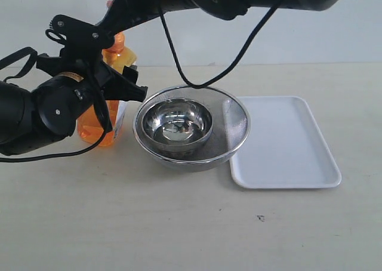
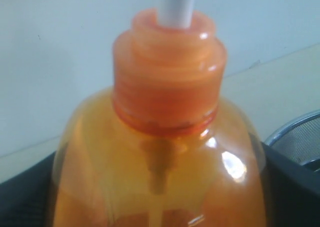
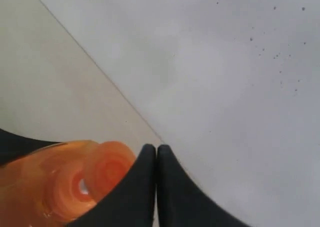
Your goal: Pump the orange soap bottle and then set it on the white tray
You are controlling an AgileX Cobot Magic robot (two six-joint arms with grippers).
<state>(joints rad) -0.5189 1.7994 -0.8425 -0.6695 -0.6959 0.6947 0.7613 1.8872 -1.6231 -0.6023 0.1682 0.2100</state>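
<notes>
Exterior view, taken from the near edge outward: a flat rectangular white plastic tray [image 1: 286, 142] with a low rim is seen on the pale table [image 1: 179, 235], well apart from the tall translucent orange soap bottle [image 1: 98, 128]. A round steel bowl [image 1: 179, 123] nested in a round steel mesh strainer [image 1: 236, 128] is set between the two, just beside the bottle.

The orange soap bottle is stood upright on the table, its long axis vertical. Its body is clasped by the left end effector [image 1: 119, 93]. In the left wrist view dark fingers [image 2: 292, 187] are shown against both flanks below the shoulder, so a firm hold is judged.

Over the top of the bottle the right end effector [image 3: 156, 159] is positioned, its tips pressed together with nothing between them, just beside the orange pump head [image 3: 107, 172]. Whether they touch it cannot be told. Behind the bottle a plain pale wall [image 1: 268, 32] is seen.

The pumping step is judged to be in hand. A push straight down along the bottle's axis is called for from the right arm while the base is steadied by the left. The white tray lies beyond the strainer from the bottle, so the bottle would need to be lifted over that rim.
</notes>
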